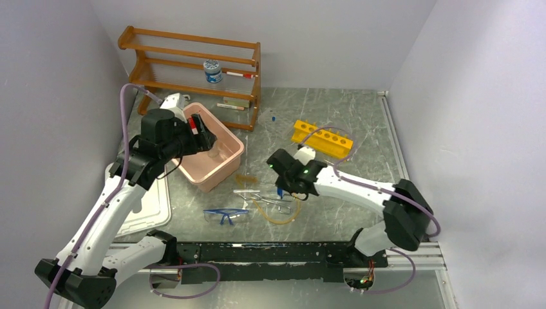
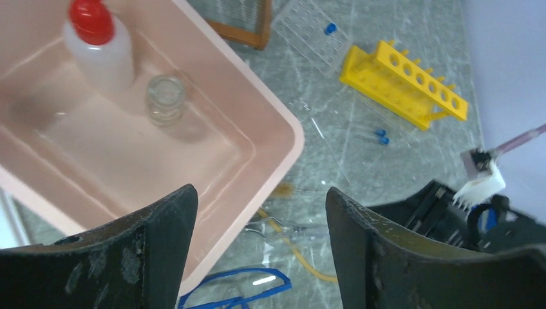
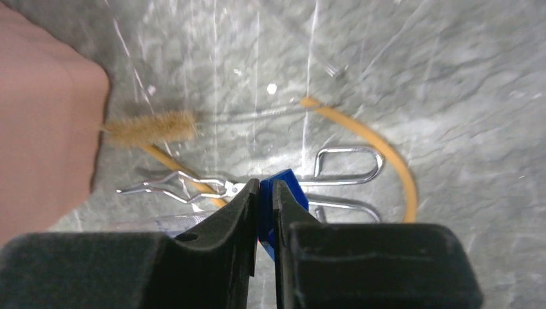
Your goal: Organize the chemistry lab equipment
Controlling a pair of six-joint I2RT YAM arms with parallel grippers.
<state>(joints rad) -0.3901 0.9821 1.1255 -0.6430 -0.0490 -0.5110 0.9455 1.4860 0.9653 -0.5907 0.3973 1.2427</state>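
2 grippers are over the lab equipment. The left gripper (image 2: 257, 199) hangs with jaws apart over the pink bin (image 2: 283, 122), which holds the squeeze bottle (image 2: 100, 55) and a small glass jar (image 2: 165, 98). The yellow rack (image 1: 322, 138) stands to the bin's right. The right gripper (image 3: 266, 187) is pinched on a blue-capped tube (image 3: 284, 185) above the tongs (image 3: 348, 150) and amber tubing (image 3: 386, 151).

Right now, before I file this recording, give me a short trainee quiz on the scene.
1. True or false: the bottle is in the bin.
2. What does the right tool pinch? A nothing; B blue piece; C bin.
3. Which tool is open?
Key: 1 true. 2 B. 3 left tool.
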